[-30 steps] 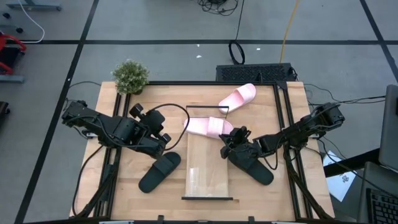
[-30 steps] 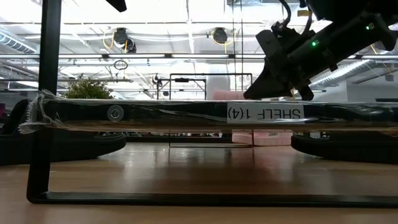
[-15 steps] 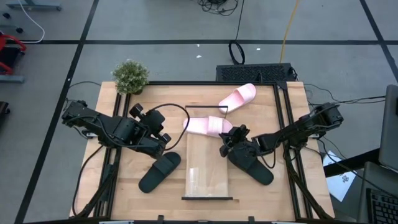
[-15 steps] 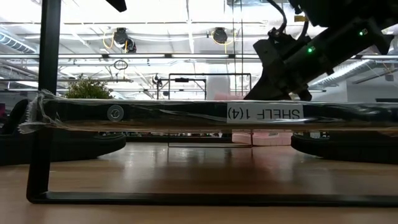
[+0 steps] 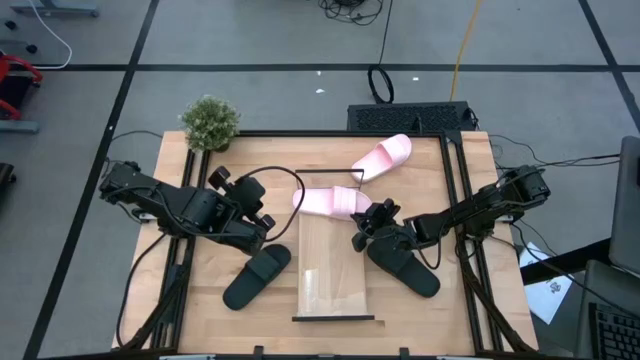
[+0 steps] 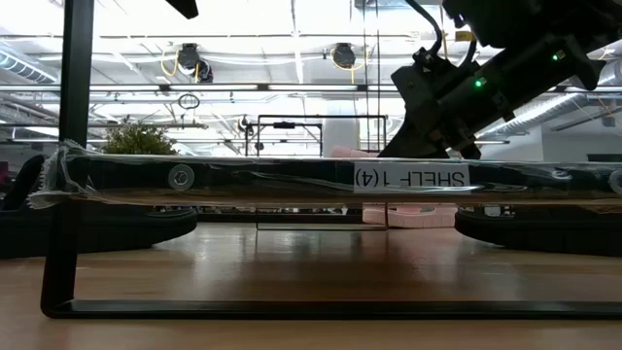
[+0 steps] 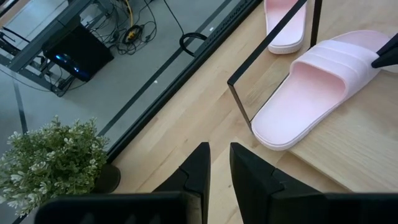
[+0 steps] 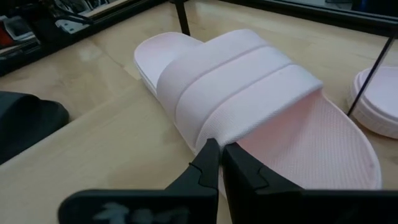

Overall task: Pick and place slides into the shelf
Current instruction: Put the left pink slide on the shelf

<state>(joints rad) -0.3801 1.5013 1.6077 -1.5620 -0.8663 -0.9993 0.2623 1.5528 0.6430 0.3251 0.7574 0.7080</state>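
Pale wood makes up the shelf (image 5: 336,270), a long narrow board lying in the middle of the table (image 5: 200,300) with thin black bars at both short ends, and the only thing on it is one pink slide (image 5: 332,202), resting across its far end with part of the sole hanging over the board's left edge. The right gripper (image 5: 363,226) sits at that slide's strap; from its wrist camera the two fingers look nearly closed, their tips touching the edge of the ribbed strap (image 8: 239,93), though I cannot tell if they truly pinch it. A second pink slide (image 5: 382,157) lies off the board, beyond its far end, on the tabletop. One black slide (image 5: 404,266) lies on the table just right of the shelf, under the right arm, and the other black slide (image 5: 256,277) lies to the shelf's left. The left gripper (image 5: 262,235) waits near that black slide, fingers close together with only a narrow gap and holding nothing. A small potted plant (image 5: 210,123) stands at the table's far left corner.
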